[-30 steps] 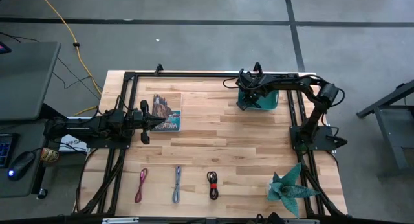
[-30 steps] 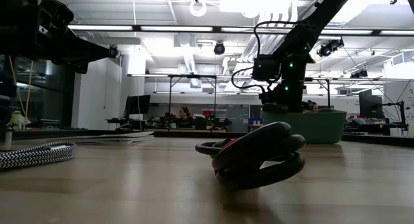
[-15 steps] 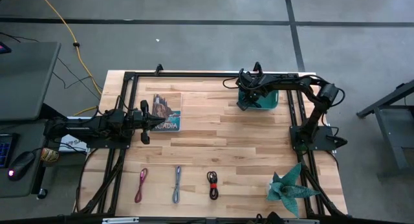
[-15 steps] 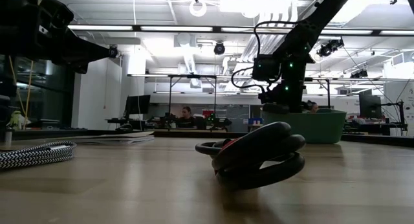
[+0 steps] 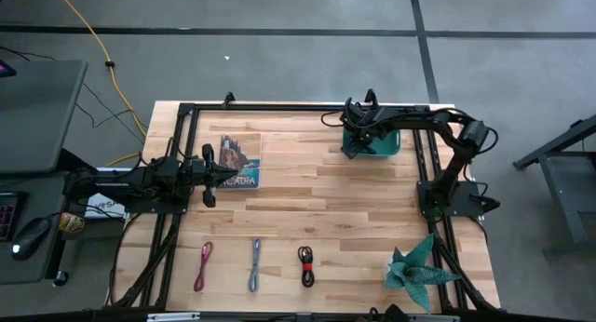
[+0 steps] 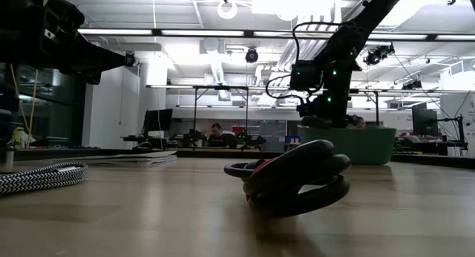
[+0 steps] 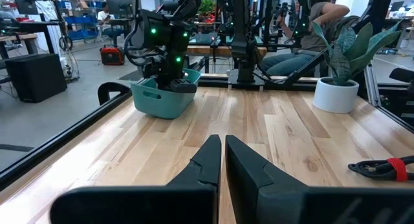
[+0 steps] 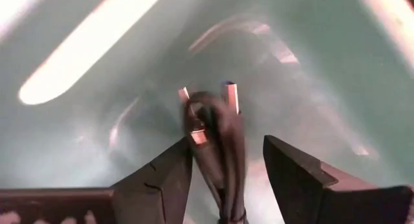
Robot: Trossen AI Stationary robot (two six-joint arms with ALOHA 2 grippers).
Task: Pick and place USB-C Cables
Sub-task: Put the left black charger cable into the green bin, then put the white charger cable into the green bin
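My right gripper (image 5: 358,138) points down into the teal bin (image 5: 384,143) at the table's far right and is open. In the right wrist view a black cable (image 8: 217,143) with metal plugs lies on the bin floor between its fingers (image 8: 228,143); I see a gap to one finger and cannot tell whether the other touches it. Near the front edge lie a magenta cable (image 5: 203,266), a blue-grey cable (image 5: 255,265) and a red-and-black coiled cable (image 5: 306,265) (image 6: 293,179), each flat on the wood. My left gripper (image 5: 228,173) (image 7: 223,146) waits shut at the left, level above the table.
A printed card (image 5: 240,161) lies just beyond my left gripper. A potted plant (image 5: 419,271) stands at the near right corner. Black frame rails (image 5: 182,154) run along the table's left, right and far sides. Bare wood lies between the bin and the cables.
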